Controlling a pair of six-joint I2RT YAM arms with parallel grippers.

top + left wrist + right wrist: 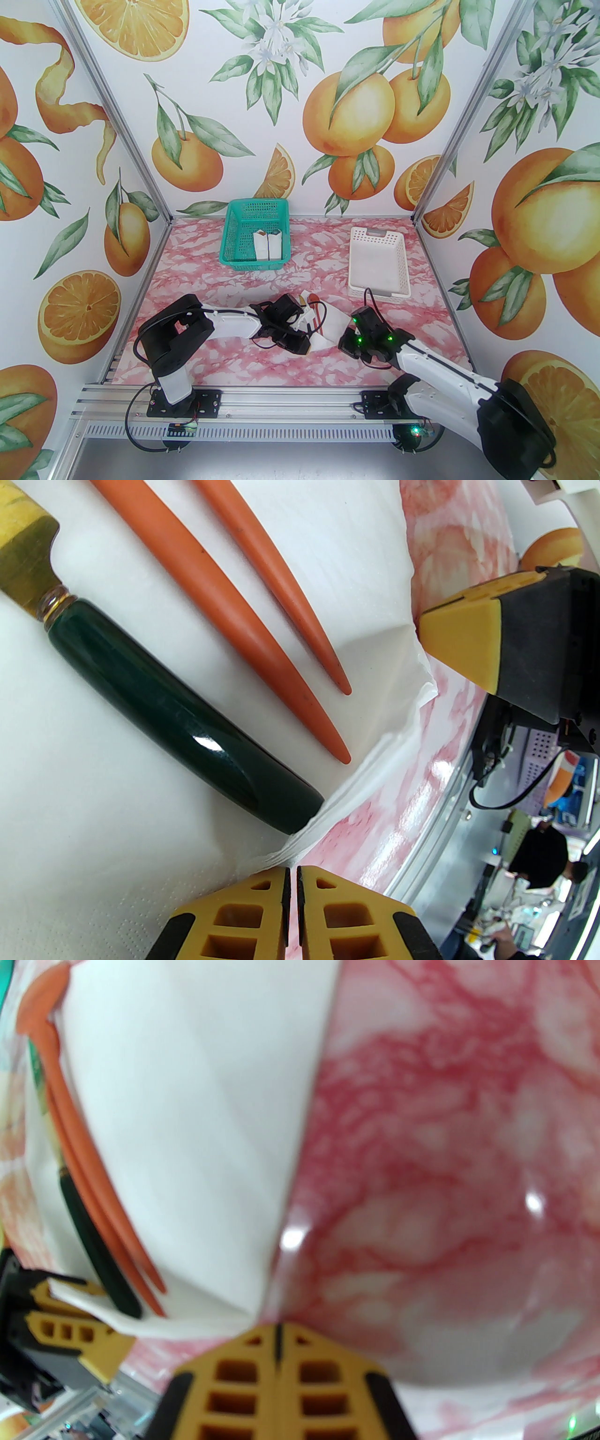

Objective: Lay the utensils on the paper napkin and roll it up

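The left fingers [293, 876] are all but closed, with only a thin slit between the yellow pads. They pinch the near edge of the paper napkin [117, 831] at its left near corner. Seen from the right wrist, a flap of the white sheet lies sandwiched between those two pads. The right fingers [278, 1335] are pressed fully together. The napkin's right near corner runs straight into their tips and stands pulled up in a small peak, so they appear to have it nipped.

The napkin lies in the middle of the desk [445, 1171], between the two arms, and its near edge is lifted and wrinkled in layers between the two grips. On it rest the knife [178, 714] and two orange utensils [248, 634], side by side with their handles pointing near. The knife is on the left, and its dark handle end reaches almost to the napkin's near edge, just beside the left fingers. The orange tips stop a little short of that edge.

The napkin's right edge is straight, with bare pink-marbled desk beyond it. At the far side, well apart from the napkin, stand a green basket [257, 202] holding two white wrapped bundles [269, 246] and a white basket [377, 294] to its right.
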